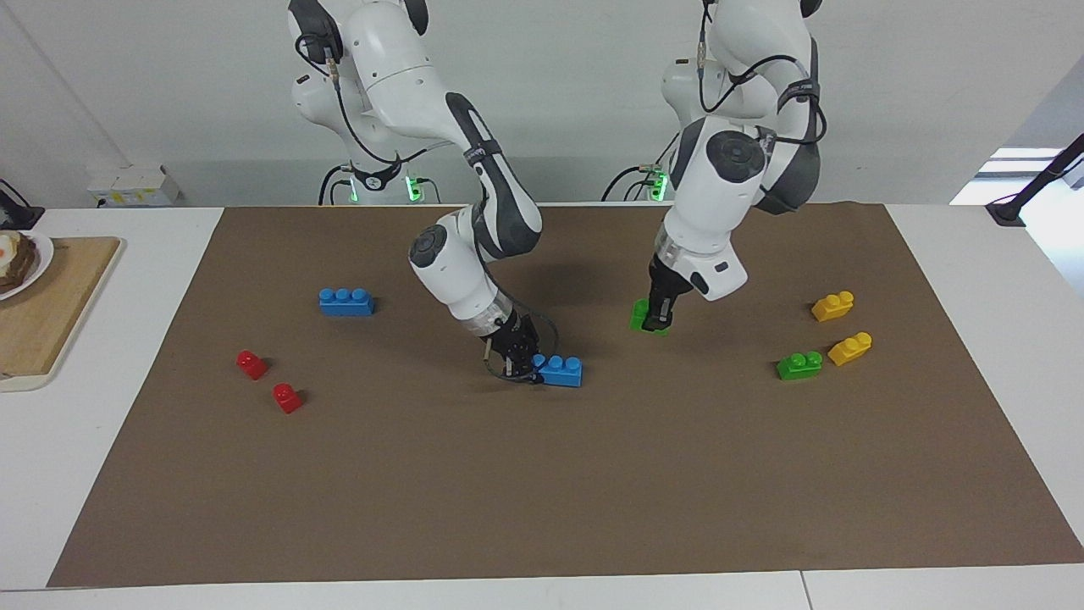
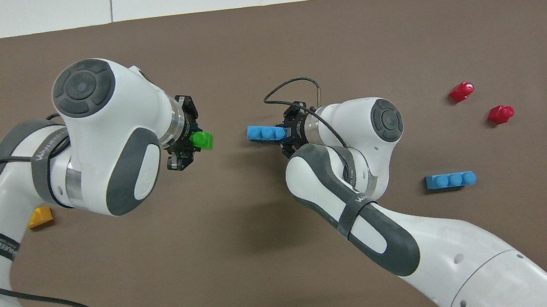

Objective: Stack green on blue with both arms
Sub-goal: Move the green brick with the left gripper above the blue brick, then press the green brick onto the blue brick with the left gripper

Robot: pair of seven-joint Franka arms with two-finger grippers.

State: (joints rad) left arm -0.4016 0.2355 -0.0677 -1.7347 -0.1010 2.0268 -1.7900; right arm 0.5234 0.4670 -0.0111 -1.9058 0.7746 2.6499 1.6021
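Observation:
My right gripper (image 1: 527,371) is low on the brown mat (image 1: 542,491), with its fingers closed on one end of a blue three-stud brick (image 1: 561,370); the brick rests on the mat. In the overhead view the right gripper (image 2: 285,132) holds the blue brick (image 2: 265,132) by the end toward the right arm's side. My left gripper (image 1: 659,322) is at a green two-stud brick (image 1: 642,315), fingers closed on it, well above the mat. In the overhead view the left gripper (image 2: 193,144) has the green brick (image 2: 203,141) sticking out from its fingers.
A second blue brick (image 1: 345,302) and two red bricks (image 1: 251,364) (image 1: 287,397) lie toward the right arm's end. A second green brick (image 1: 799,365) and two yellow bricks (image 1: 832,306) (image 1: 850,348) lie toward the left arm's end. A wooden board (image 1: 51,322) sits off the mat.

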